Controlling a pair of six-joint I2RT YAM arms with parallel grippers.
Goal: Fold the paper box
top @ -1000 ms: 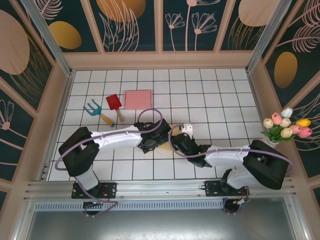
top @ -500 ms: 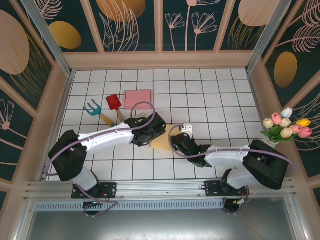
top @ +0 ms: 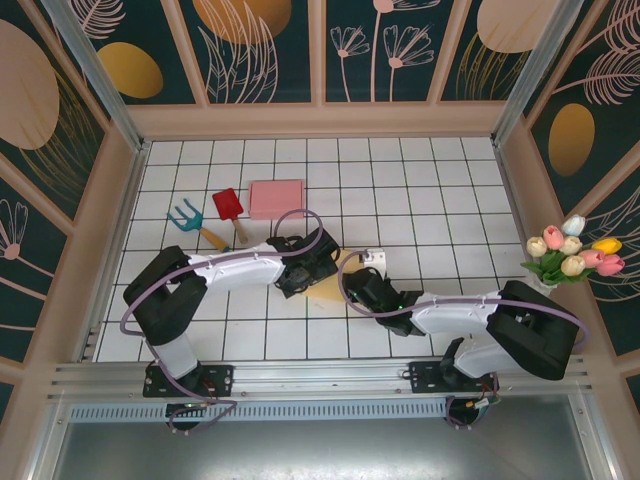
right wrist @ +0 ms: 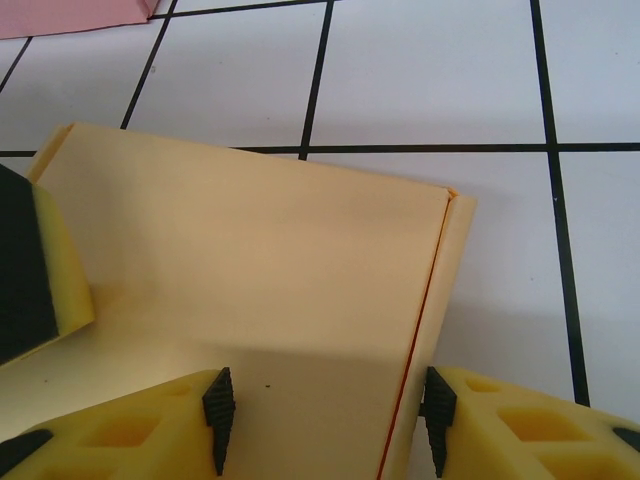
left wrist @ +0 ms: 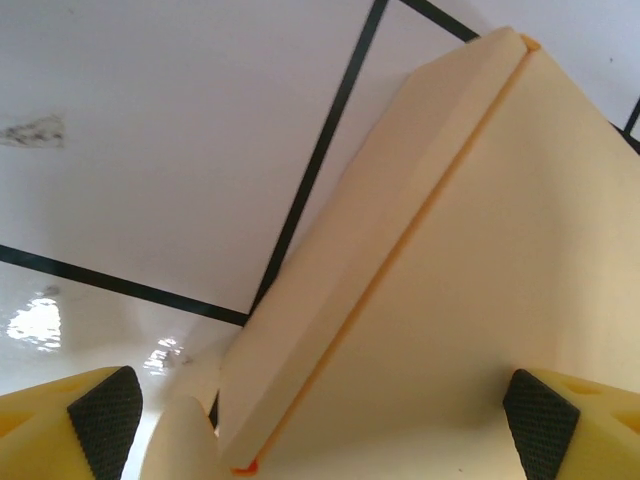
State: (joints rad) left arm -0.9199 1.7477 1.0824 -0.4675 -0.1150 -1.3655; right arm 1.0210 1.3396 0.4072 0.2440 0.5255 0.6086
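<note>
The box (top: 326, 292), a flat cream paper sheet with creased flaps, lies on the white tiled table (top: 440, 200) just below the middle of the top view, between the two arms' ends. The left jaws meet it from its upper left and the right jaws from its right. In the left wrist view the box (left wrist: 480, 300) takes the right half, with one raised crease running diagonally from top right to bottom centre. The left jaws are spread wide and grasp nothing, their dark pads (left wrist: 105, 418) in the bottom corners with the box's near edge between them. In the right wrist view the box (right wrist: 260, 280) lies flat across the middle. The right jaws stand part-way apart at the bottom edge, pads (right wrist: 218, 405) either side of its panel, not pinching it. A left finger (right wrist: 40, 270) sits at the box's left edge there. Higher in the top view lie a pink sheet (top: 276, 198), a red spade (top: 229, 207) and a blue rake (top: 185, 215). Tulips (top: 572, 252) stand at the right.
</note>
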